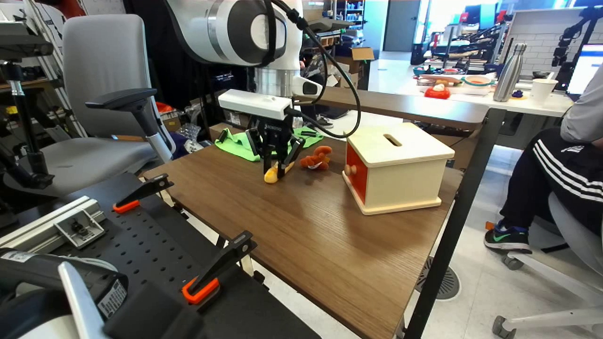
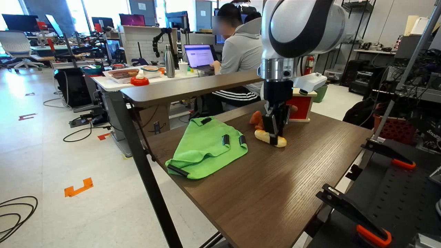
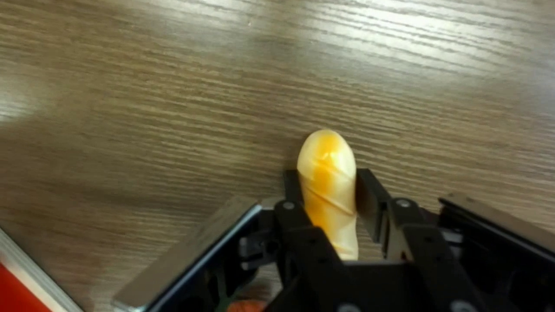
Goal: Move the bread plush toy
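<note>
The bread plush toy, a small golden-orange and cream loaf, lies at table height in an exterior view (image 1: 271,177) and in another exterior view (image 2: 262,135). It also shows in the wrist view (image 3: 327,186), pointing away from the camera. My gripper (image 1: 273,173) points straight down over it, and its fingertips (image 3: 327,173) touch the loaf on both sides near its middle. The jaws are part closed around the loaf's width. The wrist view shows no gap at the tips. The loaf is not lifted off the wooden table (image 1: 301,212).
An orange-brown plush toy (image 1: 316,159) lies close beside the loaf. A green cloth (image 2: 206,151) with black clips lies near the table's edge. A cream wooden box (image 1: 405,183) with a red side stands nearby. A raised shelf (image 1: 400,106) runs along one side. Orange-handled clamps (image 1: 202,289) edge the table.
</note>
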`<state>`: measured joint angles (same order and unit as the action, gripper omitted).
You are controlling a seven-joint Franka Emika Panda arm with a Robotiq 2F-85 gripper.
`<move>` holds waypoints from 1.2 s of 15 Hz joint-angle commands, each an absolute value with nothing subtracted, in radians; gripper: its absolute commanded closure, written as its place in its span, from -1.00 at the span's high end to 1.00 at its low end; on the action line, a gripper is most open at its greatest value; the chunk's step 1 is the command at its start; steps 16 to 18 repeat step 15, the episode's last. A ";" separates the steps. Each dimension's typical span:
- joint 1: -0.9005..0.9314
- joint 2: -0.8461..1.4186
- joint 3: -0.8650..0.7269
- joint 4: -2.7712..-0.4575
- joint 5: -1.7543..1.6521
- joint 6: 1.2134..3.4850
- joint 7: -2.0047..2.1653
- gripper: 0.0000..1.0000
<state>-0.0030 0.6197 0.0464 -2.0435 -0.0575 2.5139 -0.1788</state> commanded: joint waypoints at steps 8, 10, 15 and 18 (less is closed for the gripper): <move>-0.014 0.481 0.055 -2.180 -0.053 2.536 -0.181 1.00; -0.026 0.390 0.063 -2.264 -0.035 2.555 -0.188 1.00; -0.034 0.321 0.051 -2.295 0.016 2.530 -0.184 1.00; -0.034 0.321 0.051 -2.295 0.016 2.530 -0.184 1.00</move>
